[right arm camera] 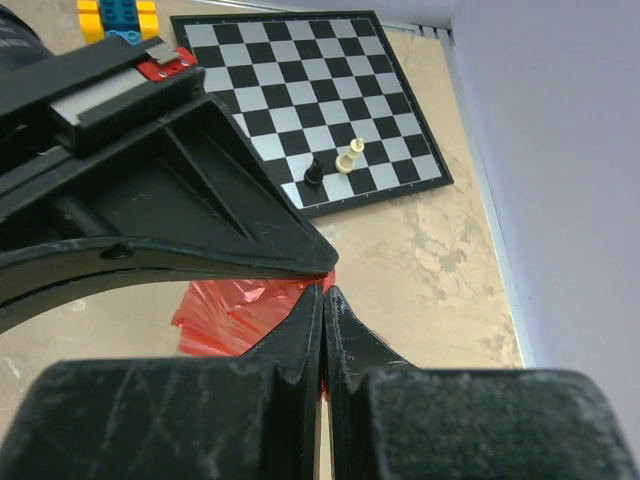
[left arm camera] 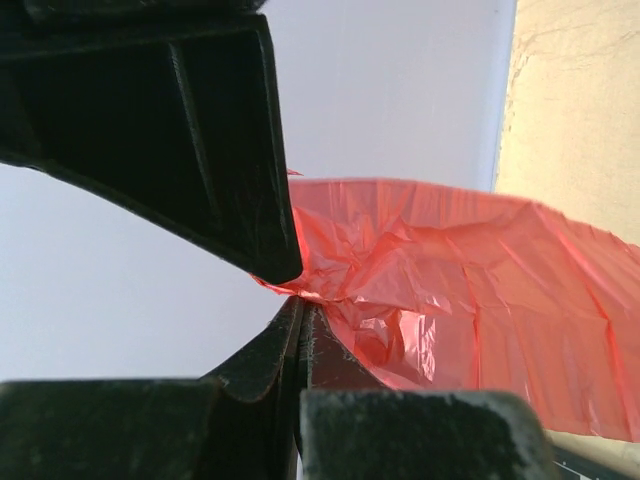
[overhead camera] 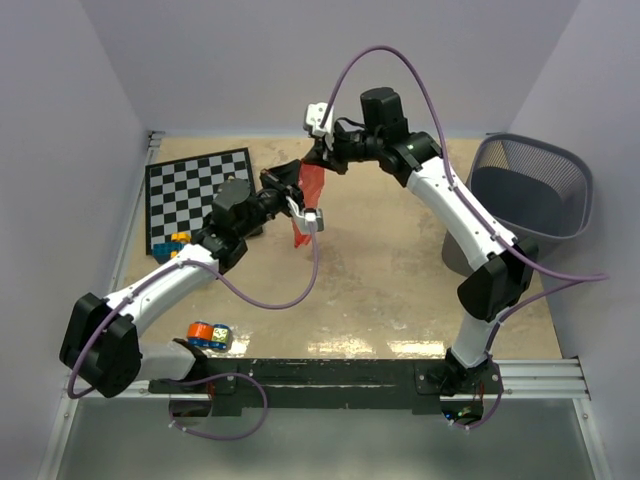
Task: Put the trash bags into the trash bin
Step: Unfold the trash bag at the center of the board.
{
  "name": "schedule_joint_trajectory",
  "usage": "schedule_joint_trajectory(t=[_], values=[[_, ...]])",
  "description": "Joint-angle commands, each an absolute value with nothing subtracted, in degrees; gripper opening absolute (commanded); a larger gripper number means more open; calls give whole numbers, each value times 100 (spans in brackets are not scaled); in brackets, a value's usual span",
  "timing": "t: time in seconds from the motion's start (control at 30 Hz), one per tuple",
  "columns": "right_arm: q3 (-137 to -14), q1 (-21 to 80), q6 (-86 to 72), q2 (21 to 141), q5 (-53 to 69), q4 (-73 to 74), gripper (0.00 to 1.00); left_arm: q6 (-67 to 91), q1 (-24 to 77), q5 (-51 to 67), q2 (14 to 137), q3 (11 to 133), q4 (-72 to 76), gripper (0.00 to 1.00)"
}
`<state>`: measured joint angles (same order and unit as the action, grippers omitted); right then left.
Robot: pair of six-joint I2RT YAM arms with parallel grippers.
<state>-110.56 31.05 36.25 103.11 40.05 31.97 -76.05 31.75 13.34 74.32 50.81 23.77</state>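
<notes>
Trash bag point(left arm camera: 450, 290) aloft — in left pincer point(left arm camera: 297, 293) and right pincer point(right arm camera: 326, 283).

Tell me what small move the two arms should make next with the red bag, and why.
Probably carry the trash bag rightward toward the trash bin: left gripper and right gripper are both shut on it, holding it above mid-table, while the bin stands off to the right.

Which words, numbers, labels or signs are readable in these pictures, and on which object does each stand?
No text is readable anywhere.
The chessboard shows no legible marks on its border.
The small colourful objects in the top view are too small to read.
The trash bag is plain red film.
</notes>
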Motion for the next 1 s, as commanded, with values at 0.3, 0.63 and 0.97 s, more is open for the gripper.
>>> schedule_joint_trajectory(t=[0.3,0.63,0.97], values=[[-11021,3331,3456,10231,4244,2928,0,-7286,3173,1451,7427,5494,2575,0],[-10934,3041,2751,10520,3709,2267,0,-6936,3287,1644,7084,5141,2530,0],[-11530,3112,2829,10397,4921,3110,0,-5328,3024,809,8006,5203,4350,0]])
